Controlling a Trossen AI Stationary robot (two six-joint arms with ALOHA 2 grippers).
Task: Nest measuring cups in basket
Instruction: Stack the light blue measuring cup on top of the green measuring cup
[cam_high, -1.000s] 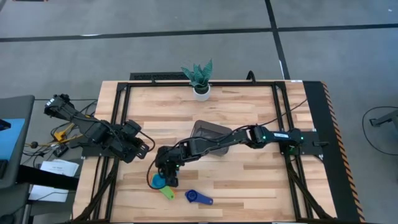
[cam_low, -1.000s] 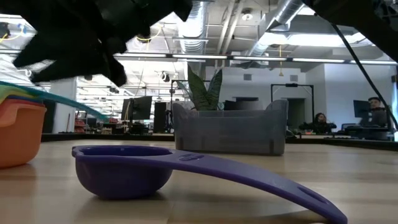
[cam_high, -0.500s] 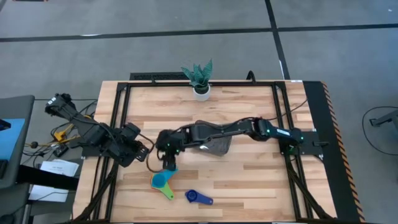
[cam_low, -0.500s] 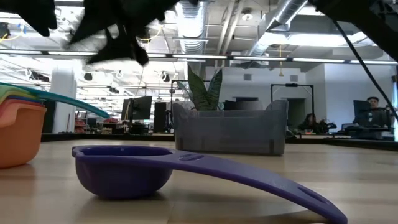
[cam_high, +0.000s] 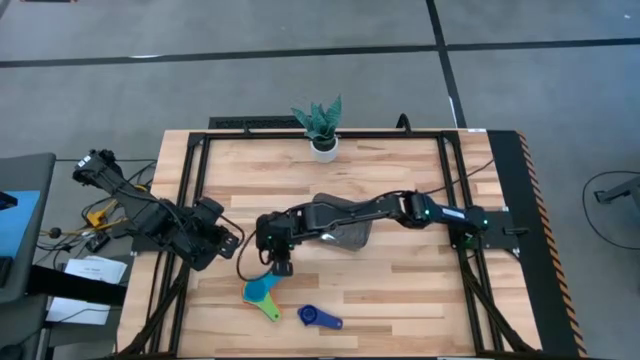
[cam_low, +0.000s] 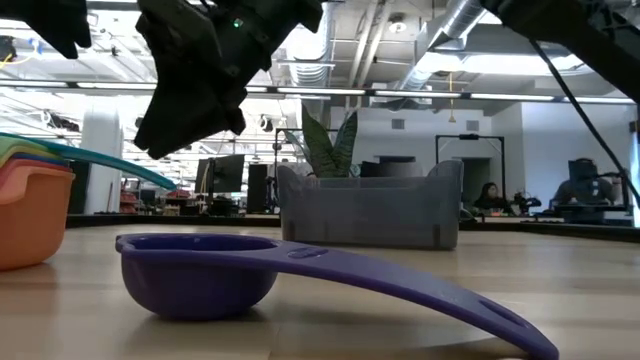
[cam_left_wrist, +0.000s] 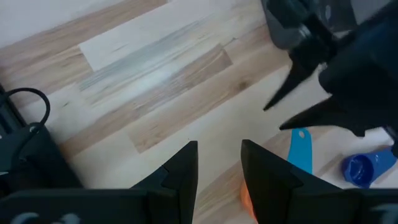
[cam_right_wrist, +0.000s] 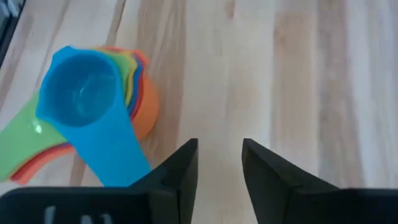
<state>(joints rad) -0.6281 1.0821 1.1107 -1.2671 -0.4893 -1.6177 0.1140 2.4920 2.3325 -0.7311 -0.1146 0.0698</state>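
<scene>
Right hand (cam_high: 278, 266) (fingers apart, empty) hovers above the nested cups (cam_high: 262, 292).

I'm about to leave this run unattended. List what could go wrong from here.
1. The stack sits on the bare table, handles fanned out unevenly. A poor grip could spill it on the way to the basket.
2. The dark blue cup lies alone, not nested, and could be left behind.
3. The right claw, open, hangs close to the stack and near the left claw; the arms could bump.
</scene>
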